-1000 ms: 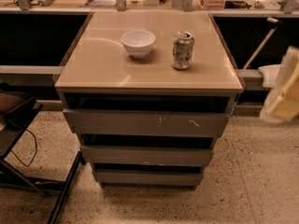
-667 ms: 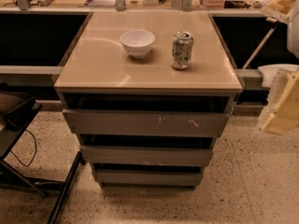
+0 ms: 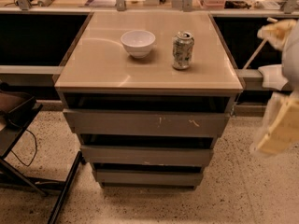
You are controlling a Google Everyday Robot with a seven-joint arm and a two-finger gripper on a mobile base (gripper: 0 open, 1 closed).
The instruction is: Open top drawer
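Since the earlier frames, the gripper (image 3: 279, 133) has dropped lower along the right edge of the view; the drawer and the tabletop items have not shifted. Gripper appearance: a blurred pale yellow shape, hanging clear of the cabinet, right of the drawer level and touching nothing. It is fully open.

Top drawer (image 3: 147, 123): located directly under the tabletop (image 3: 112, 73), left of the gripper and well apart from it. Its front is a long, flat grey panel without a handle, the widest of three stacked fronts. Small pale scratches mark it right of centre. A dark gap runs between its upper edge and the tabletop. The front lies roughly in line with the tabletop's front edge; no tray is visible.

On the tabletop stand a white bowl (image 3: 138, 43) and, just right of it, an upright can (image 3: 183, 50), not touching. A dark frame (image 3: 18, 125) stands on the speckled floor (image 3: 149, 204) at left.
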